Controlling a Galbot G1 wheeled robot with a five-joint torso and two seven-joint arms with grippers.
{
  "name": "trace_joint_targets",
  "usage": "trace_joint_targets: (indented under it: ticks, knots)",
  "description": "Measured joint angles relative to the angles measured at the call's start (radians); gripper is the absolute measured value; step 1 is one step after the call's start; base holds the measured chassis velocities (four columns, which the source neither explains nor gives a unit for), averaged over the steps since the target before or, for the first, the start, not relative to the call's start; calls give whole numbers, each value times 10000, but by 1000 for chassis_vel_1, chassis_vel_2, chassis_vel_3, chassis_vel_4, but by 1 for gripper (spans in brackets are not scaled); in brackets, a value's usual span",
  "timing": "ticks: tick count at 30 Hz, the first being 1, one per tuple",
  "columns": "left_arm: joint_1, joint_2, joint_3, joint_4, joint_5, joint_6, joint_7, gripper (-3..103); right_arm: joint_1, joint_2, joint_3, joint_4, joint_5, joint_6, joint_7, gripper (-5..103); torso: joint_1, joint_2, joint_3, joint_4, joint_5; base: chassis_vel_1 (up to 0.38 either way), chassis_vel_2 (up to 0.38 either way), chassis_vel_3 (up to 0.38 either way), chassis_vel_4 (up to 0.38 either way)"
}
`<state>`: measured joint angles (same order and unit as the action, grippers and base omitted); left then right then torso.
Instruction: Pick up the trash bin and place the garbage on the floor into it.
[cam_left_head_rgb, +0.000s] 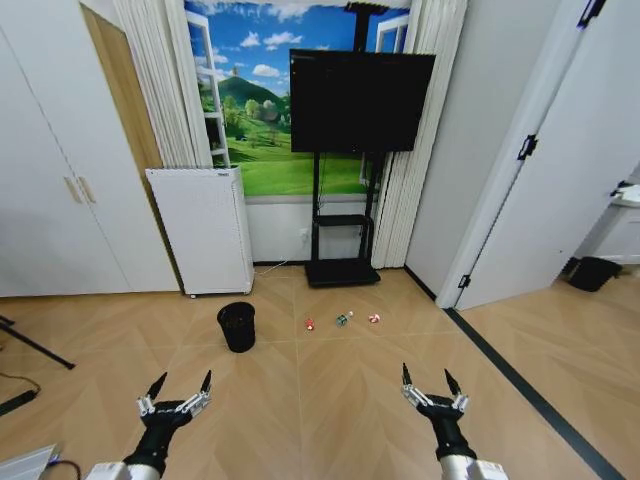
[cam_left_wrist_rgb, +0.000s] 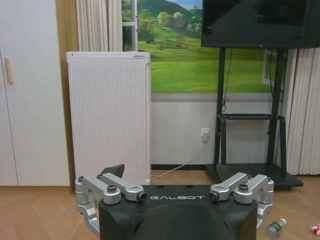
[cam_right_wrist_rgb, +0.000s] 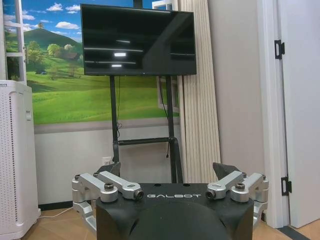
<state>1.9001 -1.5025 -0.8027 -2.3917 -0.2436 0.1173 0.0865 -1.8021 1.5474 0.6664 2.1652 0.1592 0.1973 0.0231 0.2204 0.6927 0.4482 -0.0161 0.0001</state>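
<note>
The trash bin (cam_left_head_rgb: 237, 326), a small black round mesh basket, stands upright on the floor (cam_left_head_rgb: 320, 400) ahead and slightly left. To its right the garbage lies in a short row: a red wrapper (cam_left_head_rgb: 310, 324), a small clear bottle (cam_left_head_rgb: 343, 319) and a white-red wrapper (cam_left_head_rgb: 373, 318). The left wrist view also catches the bottle (cam_left_wrist_rgb: 276, 227) and the white-red wrapper (cam_left_wrist_rgb: 316, 229) low at its edge. My left gripper (cam_left_head_rgb: 180, 381) hovers open near the lower left, well short of the bin. My right gripper (cam_left_head_rgb: 427, 373) is open at the lower right, nothing between its fingers.
A white perforated appliance (cam_left_head_rgb: 203, 230) stands against the back wall behind the bin. A TV on a black stand (cam_left_head_rgb: 343, 270) sits behind the litter. A black strip (cam_left_head_rgb: 520, 380) crosses the floor toward an open door (cam_left_head_rgb: 560, 200). A dark leg (cam_left_head_rgb: 35, 345) juts in at the left.
</note>
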Motion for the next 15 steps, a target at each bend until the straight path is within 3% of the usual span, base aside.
trace_joint_targets:
  ticks: [15]
  knots:
    - [115,-87,-61,25,116,-11,0,100,99,170,-146,-297,-122,127,-80,100,1,1,0,-2,0,-257,251,263,-262]
